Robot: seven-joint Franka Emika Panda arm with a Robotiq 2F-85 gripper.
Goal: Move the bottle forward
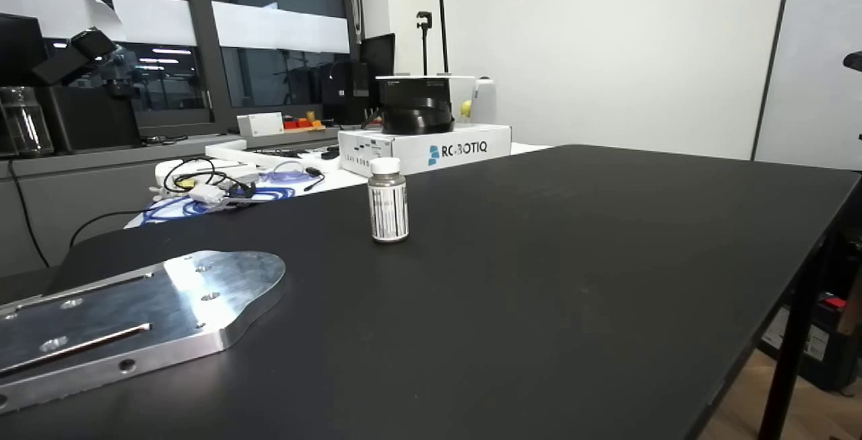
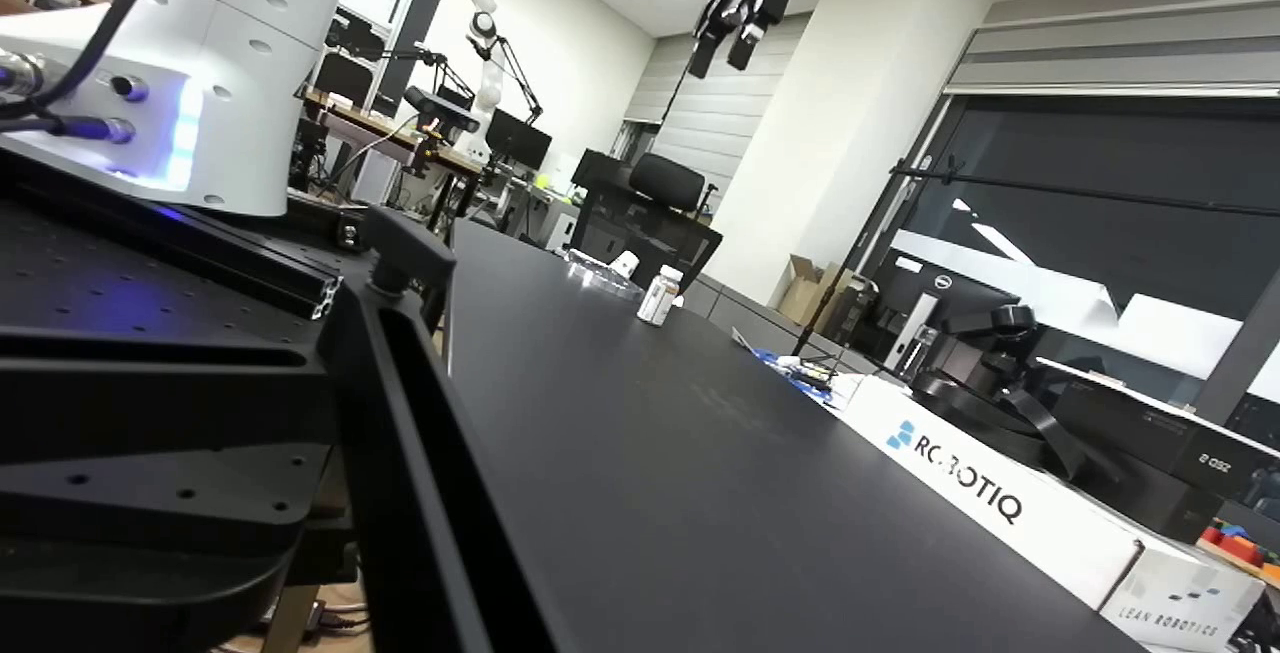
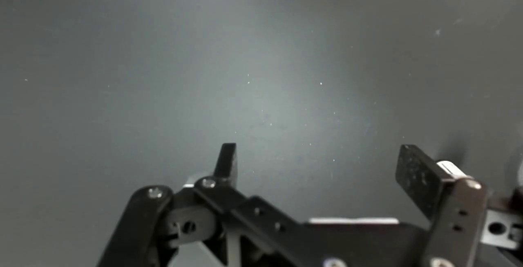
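The bottle (image 1: 388,205) stands upright on the black table, with a white cap and a pale striped label. It also shows upright in an exterior view (image 2: 660,297), towards the far end of the table. My gripper (image 2: 722,58) hangs high above the table, pointing down, well apart from the bottle. In the wrist view the gripper (image 3: 316,146) is open with nothing between its fingers. A small white striped piece shows behind the right finger there; it may be part of the bottle, mostly hidden. The gripper is out of view in the exterior view nearest the metal plate.
A shiny metal plate (image 1: 145,319) lies on the black table (image 1: 539,305) near the bottle. A white box with lettering (image 1: 465,147) stands beyond the table edge, with cables (image 1: 209,187) beside it. The white robot base (image 2: 230,63) and a black clamp (image 2: 400,253) stand at the table's side.
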